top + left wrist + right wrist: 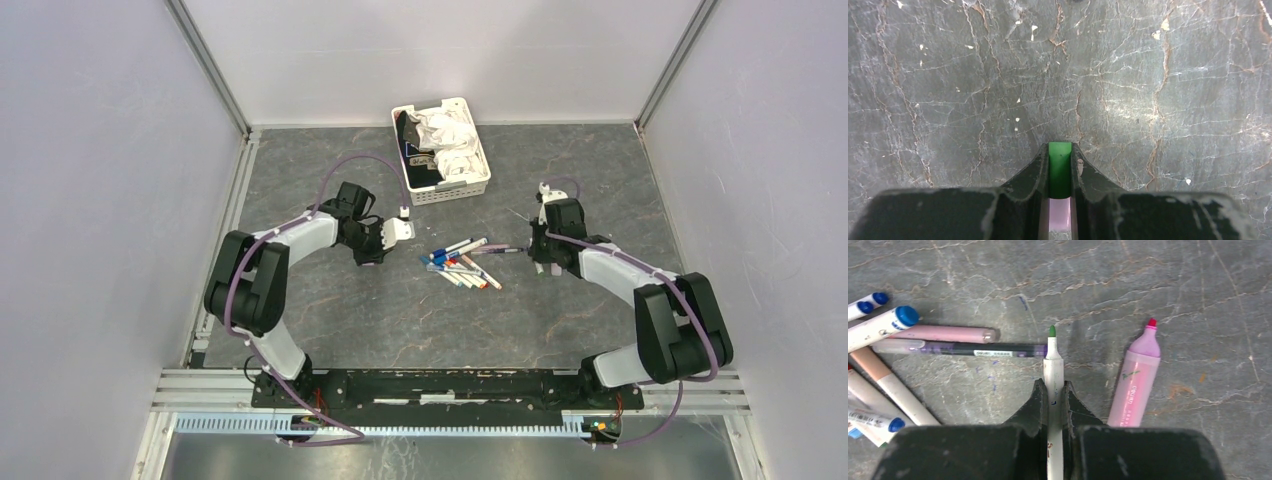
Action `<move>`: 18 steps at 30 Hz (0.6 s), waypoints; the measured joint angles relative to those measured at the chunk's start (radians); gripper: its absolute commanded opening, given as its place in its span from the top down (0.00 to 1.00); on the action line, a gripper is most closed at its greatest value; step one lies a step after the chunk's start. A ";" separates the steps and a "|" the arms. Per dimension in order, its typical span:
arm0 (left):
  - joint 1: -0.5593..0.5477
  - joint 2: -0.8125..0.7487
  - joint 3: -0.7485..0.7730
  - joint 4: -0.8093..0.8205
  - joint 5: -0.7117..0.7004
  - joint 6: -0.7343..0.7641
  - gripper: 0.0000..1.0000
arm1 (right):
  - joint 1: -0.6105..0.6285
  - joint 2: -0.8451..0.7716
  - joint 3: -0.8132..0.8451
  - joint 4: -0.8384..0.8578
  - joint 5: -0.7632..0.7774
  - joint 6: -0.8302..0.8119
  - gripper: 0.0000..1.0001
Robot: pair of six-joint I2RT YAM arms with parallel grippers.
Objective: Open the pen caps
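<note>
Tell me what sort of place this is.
Most likely a robot lab test cell: plain pale walls and aluminium rails box in a grey stone-look table, the left arm and right arm are bolted at its near edge, with pens and a white basket on it.

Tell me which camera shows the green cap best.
Left wrist view: the green cap sits close up, clamped in the left gripper. In the top view it is too small to make out. The right wrist view misses it, showing only the green-tipped pen.
</note>
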 measured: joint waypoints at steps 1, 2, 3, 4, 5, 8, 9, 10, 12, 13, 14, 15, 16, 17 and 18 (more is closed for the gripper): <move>-0.001 0.007 -0.001 0.002 -0.002 -0.003 0.76 | -0.005 0.003 0.000 0.002 0.011 0.000 1.00; -0.002 0.010 -0.001 0.003 -0.007 -0.004 0.71 | -0.009 0.006 0.000 0.005 0.018 0.000 1.00; -0.002 0.012 -0.003 0.004 -0.011 -0.004 0.65 | -0.013 0.010 -0.001 0.010 0.024 0.000 1.00; -0.002 0.012 -0.004 0.005 -0.014 -0.004 0.61 | -0.018 0.015 -0.002 0.014 0.030 0.000 1.00; -0.002 0.012 -0.005 0.005 -0.016 -0.005 0.57 | -0.021 0.019 -0.006 0.019 0.033 0.000 0.99; -0.002 0.012 -0.006 0.003 -0.016 -0.006 0.48 | -0.027 0.042 -0.013 0.028 0.039 0.000 0.92; -0.002 0.012 -0.006 0.002 -0.016 -0.007 0.47 | -0.027 0.055 -0.014 0.031 0.039 0.000 0.87; -0.002 0.012 -0.006 0.000 -0.015 -0.007 0.47 | -0.027 0.063 -0.014 0.036 0.040 -0.001 0.85; -0.002 0.011 -0.006 -0.005 -0.013 -0.008 0.42 | -0.027 0.066 -0.013 0.046 0.040 -0.004 0.76; -0.002 0.011 -0.006 -0.007 -0.011 -0.011 0.39 | -0.027 0.068 -0.013 0.050 0.041 -0.004 0.73; -0.002 0.011 -0.006 -0.011 -0.009 -0.016 0.38 | -0.027 0.071 -0.013 0.055 0.040 -0.006 0.70; -0.002 0.010 -0.005 -0.019 -0.006 -0.024 0.38 | -0.027 0.074 -0.013 0.061 0.039 -0.008 0.69; -0.002 0.008 -0.005 -0.026 -0.005 -0.028 0.37 | -0.027 0.075 -0.012 0.065 0.037 -0.009 0.67; -0.002 0.005 -0.005 -0.035 -0.003 -0.035 0.29 | -0.027 0.076 -0.012 0.068 0.036 -0.009 0.64; -0.002 0.001 -0.002 -0.048 0.002 -0.047 0.24 | -0.027 0.076 -0.011 0.069 0.034 -0.009 0.63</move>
